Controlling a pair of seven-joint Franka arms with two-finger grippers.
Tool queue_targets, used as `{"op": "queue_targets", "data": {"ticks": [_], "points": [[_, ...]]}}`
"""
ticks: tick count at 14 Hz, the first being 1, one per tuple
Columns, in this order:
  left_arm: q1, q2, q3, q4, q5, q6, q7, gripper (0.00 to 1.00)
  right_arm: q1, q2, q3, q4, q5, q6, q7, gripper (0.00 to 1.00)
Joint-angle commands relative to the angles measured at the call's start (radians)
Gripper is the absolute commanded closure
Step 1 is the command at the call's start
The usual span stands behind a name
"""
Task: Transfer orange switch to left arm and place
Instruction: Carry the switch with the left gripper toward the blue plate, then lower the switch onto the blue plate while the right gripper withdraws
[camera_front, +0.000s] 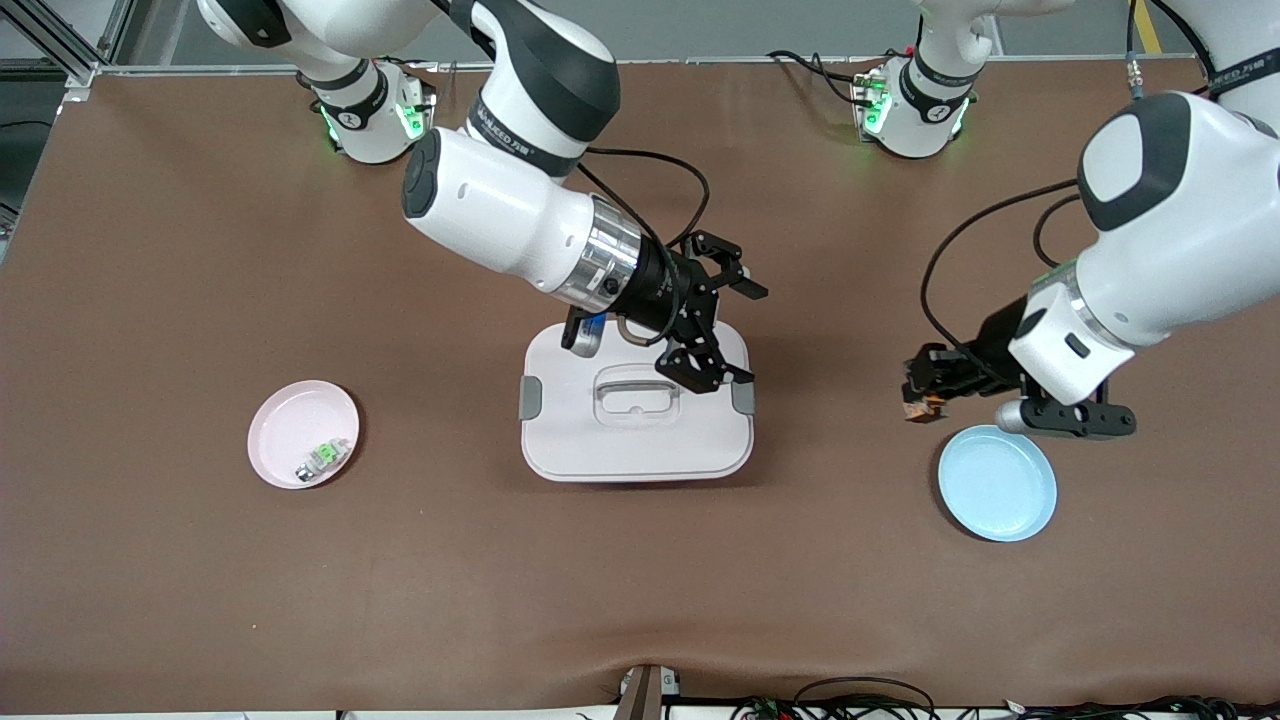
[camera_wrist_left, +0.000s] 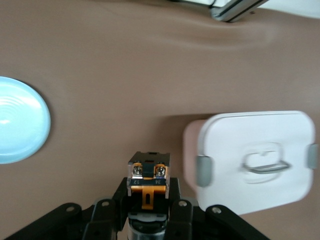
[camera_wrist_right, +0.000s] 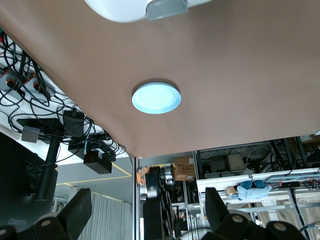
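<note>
Step in hand, by my read: carry the orange switch (camera_wrist_left: 149, 180) down onto the blue plate (camera_front: 997, 483). Advice: lower slowly, keep the part level, release only once it sits over the plate's middle, and stay well clear of the box (camera_front: 637, 405).

Left end effector (camera_front: 922, 394): fingers clamped on the switch, which stands between the pads with its terminal end pointing outward. It hangs over bare surface (camera_front: 640, 580) just beside the blue plate's rim, on the side toward the box.

Right end effector (camera_front: 722, 322): jaws spread wide, holding nothing, poised over the box's lid edge. This arm waits.

Pink plate (camera_front: 302, 433) toward the right arm's end holds a green-and-clear component (camera_front: 323, 459).
</note>
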Motion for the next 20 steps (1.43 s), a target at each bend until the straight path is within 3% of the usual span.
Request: {"op": "queue_targets", "data": {"ticks": [1, 5, 8, 9, 15, 20], "points": [[0.058, 0.020, -0.005, -0.018, 0.026, -0.014, 0.148, 1.00, -0.014, 0.014, 0.017, 0.024, -0.010, -0.004, -0.003, 0.00], [0.090, 0.066, -0.002, -0.035, 0.179, -0.011, 0.307, 1.00, -0.050, -0.022, 0.012, 0.024, -0.042, -0.105, -0.243, 0.00], [0.093, 0.105, -0.002, -0.036, 0.283, 0.010, 0.377, 1.00, -0.086, -0.066, 0.017, 0.023, -0.237, -0.250, -0.345, 0.00], [0.093, 0.117, -0.002, -0.036, 0.311, 0.021, 0.403, 1.00, -0.102, -0.071, 0.015, 0.023, -0.262, -0.314, -0.388, 0.00], [0.141, 0.186, -0.002, -0.088, 0.323, 0.162, 0.708, 1.00, -0.217, -0.124, 0.011, 0.023, -0.285, -0.634, -1.044, 0.00], [0.202, 0.276, -0.002, -0.096, 0.323, 0.242, 1.004, 1.00, -0.265, -0.175, 0.011, 0.023, -0.502, -0.819, -1.487, 0.00]]}}
